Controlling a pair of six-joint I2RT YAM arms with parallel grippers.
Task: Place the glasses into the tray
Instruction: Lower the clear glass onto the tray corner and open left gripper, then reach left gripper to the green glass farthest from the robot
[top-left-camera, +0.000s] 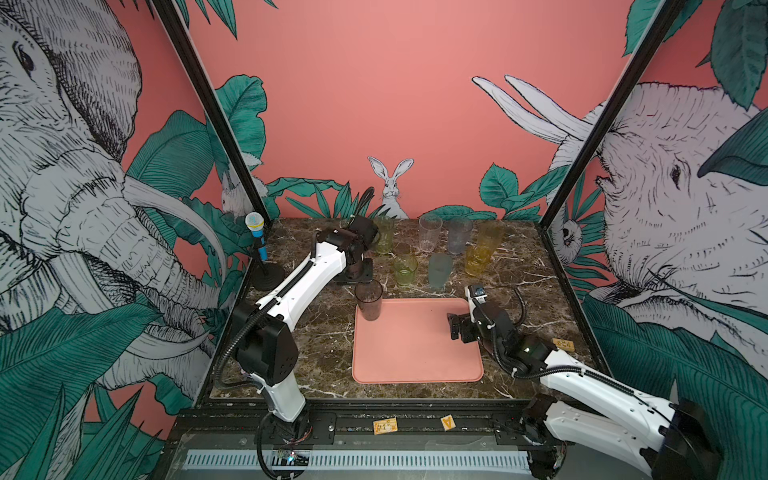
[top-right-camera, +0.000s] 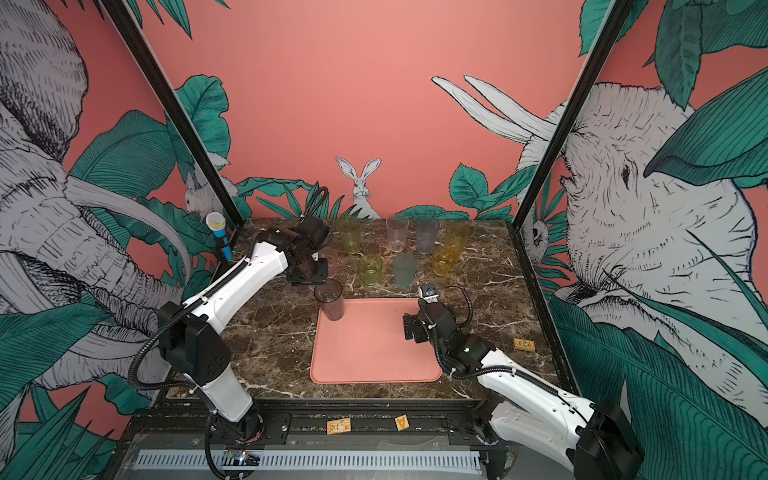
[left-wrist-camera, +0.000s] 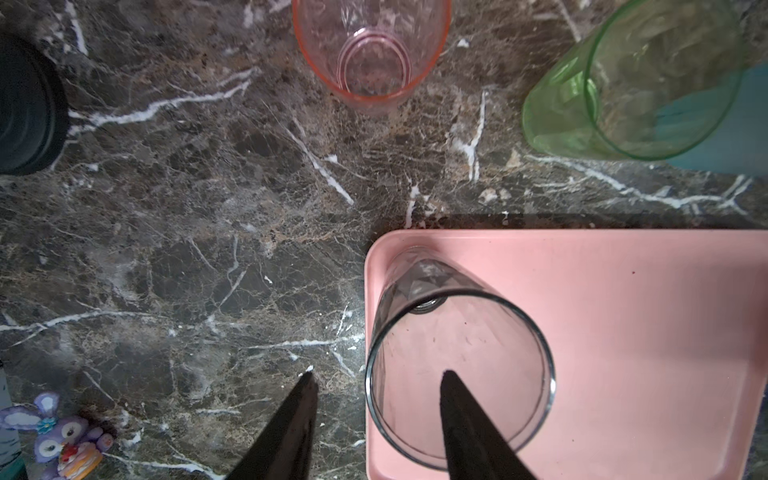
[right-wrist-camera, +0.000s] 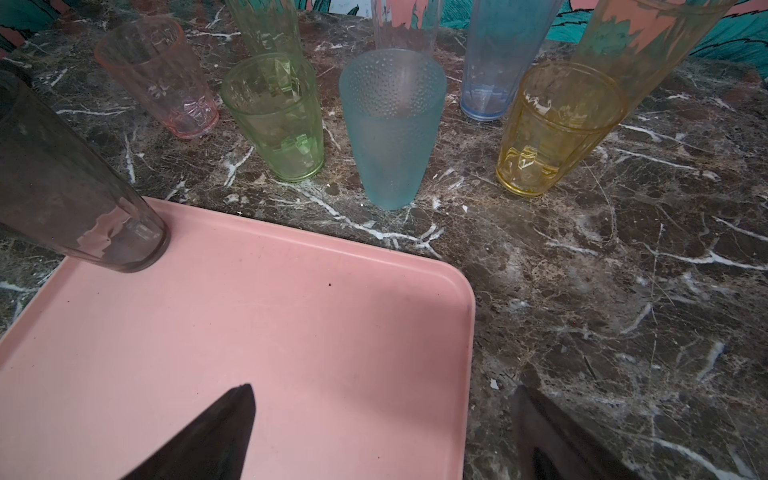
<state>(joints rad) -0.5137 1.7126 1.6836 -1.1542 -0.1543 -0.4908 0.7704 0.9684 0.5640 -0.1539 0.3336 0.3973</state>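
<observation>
- Left wrist view: left gripper (left-wrist-camera: 376, 374) fingers apart, straddling smoky grey tumbler (left-wrist-camera: 478, 332) rim, seemingly not clamping; tumbler stands in tray (left-wrist-camera: 623, 311) corner.
- Right wrist view: right gripper (right-wrist-camera: 382, 388) fingers wide apart, tray edge between them.

Tray (top-left-camera: 415, 353) at front centre of the table (top-left-camera: 324, 332), one tumbler (top-left-camera: 368, 299) upright in its far left corner. Behind the tray, eight more tumblers (top-left-camera: 440, 270) in two rows. Toy microphone (top-left-camera: 255, 232) at far left; wooden block (top-left-camera: 563, 344) right of tray.
</observation>
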